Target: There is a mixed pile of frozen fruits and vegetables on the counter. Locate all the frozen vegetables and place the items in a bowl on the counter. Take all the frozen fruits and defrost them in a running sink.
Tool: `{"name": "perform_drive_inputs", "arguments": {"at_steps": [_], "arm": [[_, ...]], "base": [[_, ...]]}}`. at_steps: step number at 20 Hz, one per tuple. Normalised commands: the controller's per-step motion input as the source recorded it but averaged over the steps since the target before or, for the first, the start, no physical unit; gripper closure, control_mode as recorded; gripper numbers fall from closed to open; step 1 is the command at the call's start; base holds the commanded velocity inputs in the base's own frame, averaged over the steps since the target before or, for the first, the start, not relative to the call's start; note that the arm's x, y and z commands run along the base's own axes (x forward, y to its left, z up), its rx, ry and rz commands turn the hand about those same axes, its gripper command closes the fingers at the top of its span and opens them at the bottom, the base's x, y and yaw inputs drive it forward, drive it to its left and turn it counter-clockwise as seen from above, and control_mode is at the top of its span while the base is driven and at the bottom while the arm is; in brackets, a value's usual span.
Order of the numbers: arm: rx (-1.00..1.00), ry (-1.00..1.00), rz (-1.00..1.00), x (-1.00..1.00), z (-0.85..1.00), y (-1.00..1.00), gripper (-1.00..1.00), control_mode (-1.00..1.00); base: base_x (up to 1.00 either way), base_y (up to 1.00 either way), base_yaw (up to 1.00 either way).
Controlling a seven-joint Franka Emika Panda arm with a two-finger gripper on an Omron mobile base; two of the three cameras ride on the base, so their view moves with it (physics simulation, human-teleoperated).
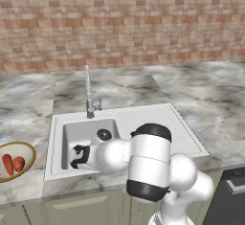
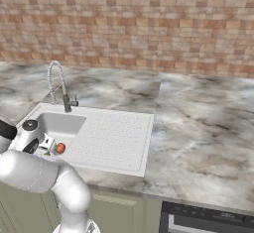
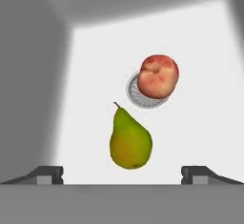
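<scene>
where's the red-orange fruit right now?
In the hand view the red-orange fruit lies on the sink basin floor, partly over the drain, just beyond the yellow-green pear, under the open gripper.

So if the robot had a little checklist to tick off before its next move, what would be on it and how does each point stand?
1. Vegetables in the bowl: ok, two orange-red pieces lie inside.
2. Fruits in the sink: ok, a pear and a red-orange fruit rest on the basin floor.
3. Gripper empty: ok, jaws wide apart, nothing between them.
4. Drain free: not ok, the red-orange fruit sits partly over it.
5. Water running from the faucet: cannot tell, no stream is visible.
</scene>
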Motion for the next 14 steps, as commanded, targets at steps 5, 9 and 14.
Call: {"name": "perform_drive_inputs", "arguments": {"at_steps": [5, 9, 14], "arm": [[-0.06, 0.01, 0.0, 0.0, 0.92, 0.01, -1.0, -1.0], [-0.13, 0.06, 0.0, 0.0, 1.0, 0.09, -1.0, -1.0], [-0.19, 0.12, 0.0, 0.0, 0.98, 0.3, -1.0, -1.0]], "base": [[0.0, 0.0, 0.0], [0.0, 0.0, 0.0], [0.0, 0.0, 0.0]]}}
